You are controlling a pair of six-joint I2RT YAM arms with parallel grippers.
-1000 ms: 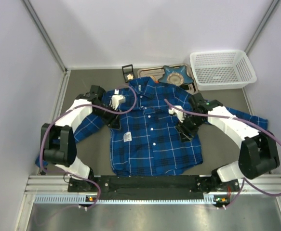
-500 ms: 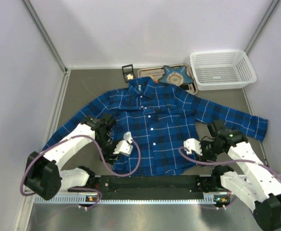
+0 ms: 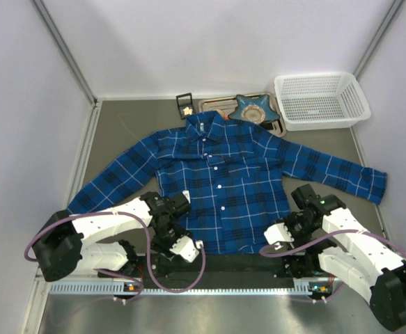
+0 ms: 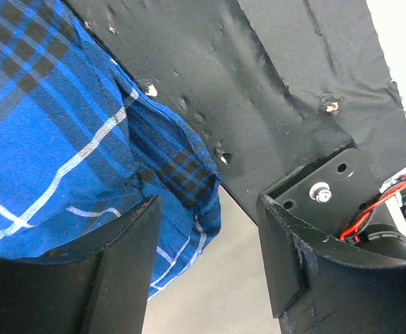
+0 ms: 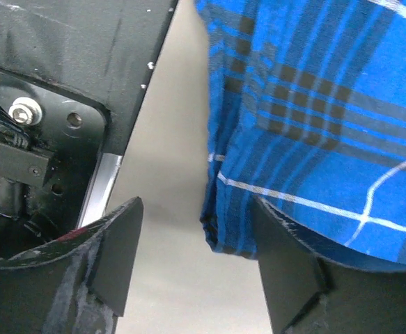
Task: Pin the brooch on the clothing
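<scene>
Comparing with one second before, both arms had come back from the middle of the long-sleeved blue and navy plaid shirt (image 3: 223,181) to its bottom hem, close to their own bases. The shirt, as it did then, lay flat on the grey table (image 3: 119,132) with both sleeves spread out and the collar at the far side.

The left gripper (image 4: 208,209) stood with its black fingers apart above the left corner of the hem. The cloth lay loose between them and was not pinched. The right gripper (image 5: 196,209) was the same at the right corner: fingers spread, hem edge between them, nothing held.

I judged that the smoothing step was not yet finished and both hands were free.

The tiny pale gold brooch (image 3: 186,108) was not yet touched. It sat in a small black open box (image 3: 178,104) at the far edge, just beside the collar. Gripping the hem corners and pulling the shirt straight seemed the next need.
</scene>
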